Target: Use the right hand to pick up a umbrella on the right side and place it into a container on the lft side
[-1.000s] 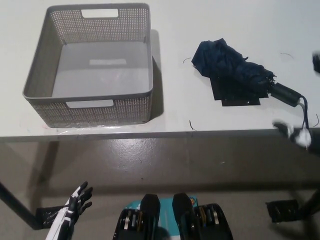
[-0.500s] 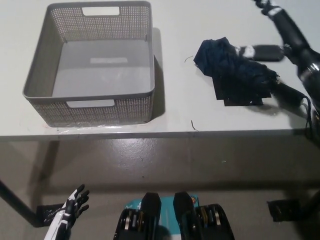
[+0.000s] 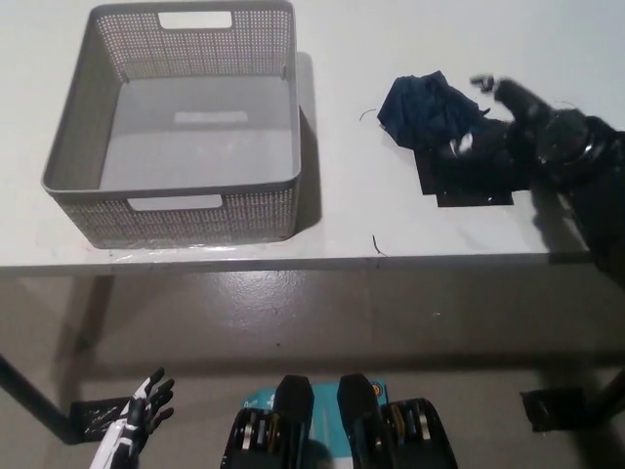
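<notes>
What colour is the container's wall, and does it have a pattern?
The container is grey, its walls finely perforated in a mesh-like pattern; seen in the head view.

A single head camera looks steeply down from above and before the bench [image 3: 342, 225], its front edge crossing mid-frame, the basket [image 3: 176, 195] toward ten o'clock, floor below.

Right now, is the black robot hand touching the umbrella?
Not touching. The head view shows the right robot hand moving above the dark blue umbrella, covering its right part from view.
</notes>
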